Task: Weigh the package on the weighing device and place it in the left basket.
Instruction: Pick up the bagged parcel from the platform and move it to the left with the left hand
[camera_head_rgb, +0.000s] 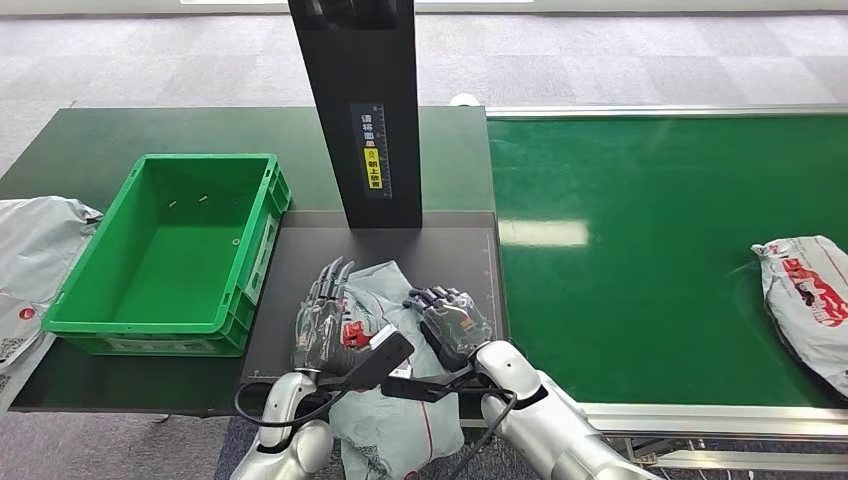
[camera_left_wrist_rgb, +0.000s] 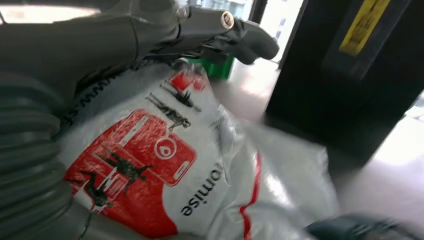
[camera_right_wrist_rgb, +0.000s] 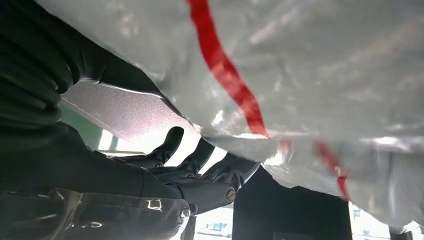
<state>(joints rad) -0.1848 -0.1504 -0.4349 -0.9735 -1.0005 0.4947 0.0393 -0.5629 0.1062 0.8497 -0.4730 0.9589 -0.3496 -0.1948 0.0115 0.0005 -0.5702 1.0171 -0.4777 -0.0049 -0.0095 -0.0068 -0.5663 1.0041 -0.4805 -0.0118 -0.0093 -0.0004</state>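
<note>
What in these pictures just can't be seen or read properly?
- Package: its near end runs off the head view's lower edge, and both hands cover its middle.
- Left hand and right hand: whether they grip or only touch, the bag hides.
- Scale: no reading shows, and the post's label is too small to read.
- Second package: cut by the head view's right edge.
- Left wrist view: blurred, so the package's print is partly unreadable.
</note>
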